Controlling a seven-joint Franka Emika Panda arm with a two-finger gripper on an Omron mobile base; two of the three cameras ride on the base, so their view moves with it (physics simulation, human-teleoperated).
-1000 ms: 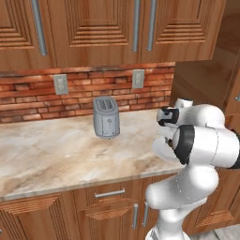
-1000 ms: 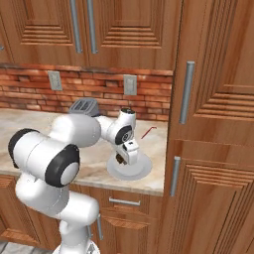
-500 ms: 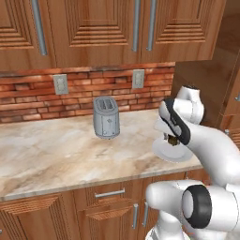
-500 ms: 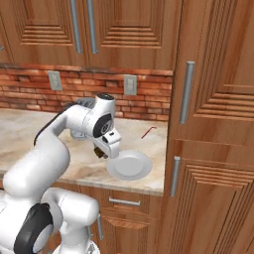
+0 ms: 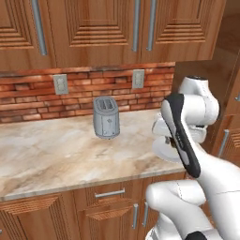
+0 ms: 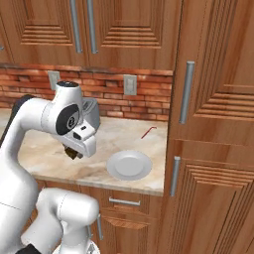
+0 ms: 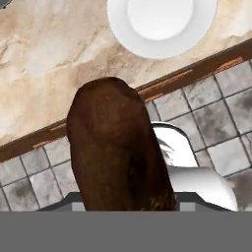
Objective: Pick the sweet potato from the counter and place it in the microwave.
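Note:
The sweet potato (image 7: 115, 147) is a dark reddish-brown lump that looms large in the hand view, held above the counter's front edge. My gripper (image 6: 77, 150) is shut on it; in the right base view a small dark end of the sweet potato (image 6: 72, 155) pokes out under the hand, left of the white plate (image 6: 130, 164). The beige marble counter (image 5: 56, 154) lies below. In the left base view my own forearm covers the hand. The microwave is out of view.
The round white plate (image 7: 160, 22) lies near the counter's right end, against a tall wooden cabinet (image 6: 213, 124). A silver toaster (image 5: 107, 117) stands by the brick wall. A thin red item (image 6: 148, 132) lies behind the plate. Grey floor tiles (image 7: 216, 113) show beyond the edge.
The arm has swung away from above the plate, leftward in the right base view, to the counter's front edge, carrying the sweet potato. The elbow has folded differently.

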